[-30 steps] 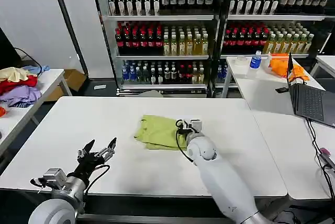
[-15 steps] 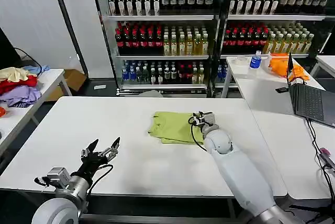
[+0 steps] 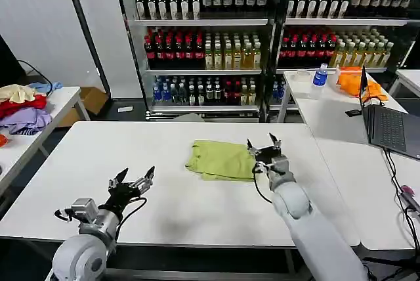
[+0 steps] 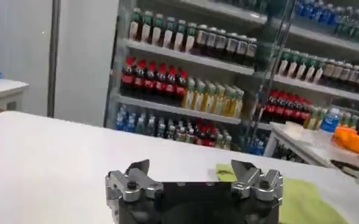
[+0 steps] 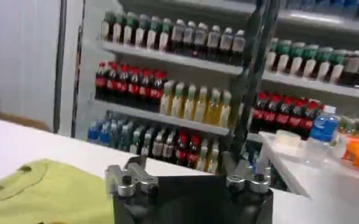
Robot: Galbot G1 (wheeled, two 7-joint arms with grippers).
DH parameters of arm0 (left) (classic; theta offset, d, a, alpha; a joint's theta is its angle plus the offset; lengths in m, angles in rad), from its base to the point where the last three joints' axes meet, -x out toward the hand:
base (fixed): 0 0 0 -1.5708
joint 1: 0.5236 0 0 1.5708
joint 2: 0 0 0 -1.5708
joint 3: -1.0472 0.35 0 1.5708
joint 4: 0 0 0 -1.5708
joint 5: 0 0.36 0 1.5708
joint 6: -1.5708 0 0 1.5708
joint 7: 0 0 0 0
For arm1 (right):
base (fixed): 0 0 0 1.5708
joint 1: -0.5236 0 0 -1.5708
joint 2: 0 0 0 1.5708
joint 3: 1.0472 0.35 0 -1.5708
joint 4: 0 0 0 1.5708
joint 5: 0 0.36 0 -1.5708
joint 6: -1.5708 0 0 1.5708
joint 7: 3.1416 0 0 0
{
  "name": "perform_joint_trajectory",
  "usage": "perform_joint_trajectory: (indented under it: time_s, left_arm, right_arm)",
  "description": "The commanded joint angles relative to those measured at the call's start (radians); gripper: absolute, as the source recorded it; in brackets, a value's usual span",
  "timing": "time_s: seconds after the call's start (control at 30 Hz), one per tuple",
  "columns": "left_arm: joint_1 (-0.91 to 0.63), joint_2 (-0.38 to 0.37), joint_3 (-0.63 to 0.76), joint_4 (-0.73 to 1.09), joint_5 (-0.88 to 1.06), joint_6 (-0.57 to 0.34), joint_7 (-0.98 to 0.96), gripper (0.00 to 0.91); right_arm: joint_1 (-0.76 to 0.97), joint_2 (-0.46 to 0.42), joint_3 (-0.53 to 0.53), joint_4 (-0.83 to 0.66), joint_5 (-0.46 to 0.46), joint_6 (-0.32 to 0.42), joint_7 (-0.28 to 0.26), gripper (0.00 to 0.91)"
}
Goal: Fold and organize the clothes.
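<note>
The lime yellow-green T-shirt lies folded in a compact rectangle on the white table, right of centre. My right gripper stands open just past the shirt's right edge, lifted off the cloth with nothing between its fingers. The right wrist view has a corner of the shirt beside the open gripper. My left gripper hovers open over the near left part of the table, well apart from the shirt. From the left wrist, the shirt lies beyond the open gripper.
A side table on the left carries a pile of red, purple and cream garments. On the right-hand table are a laptop, a water bottle and an orange cloth. Shelves of drink bottles stand behind.
My right gripper dragged the folded shirt to the right and farther back, then let go of it, opened and rose just right of it. The left gripper shifted slightly.
</note>
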Motion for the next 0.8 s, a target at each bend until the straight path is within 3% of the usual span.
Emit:
perform_joint_trajectory:
  time_s: [0.03, 0.33, 0.8]
  left_arm:
    - [-0.047, 0.001, 0.026, 0.031, 0.032, -0.014, 0.006, 0.907]
    - [-0.013, -0.017, 0.017, 0.006, 0.057, -0.028, 0.018, 0.907]
    - [0.064, -0.021, 0.011, -0.068, 0.137, -0.045, 0.039, 0.907]
  right_arm:
    - [-0.384, -0.024, 0.177, 0.4, 0.041, 0.1, 0.0, 0.907]
    - [-0.544, 0.018, 0.241, 0.509, -0.028, 0.108, -0.002, 0.907]
    - [-0.586, 0.048, 0.267, 0.549, -0.051, 0.109, -0.016, 0.907]
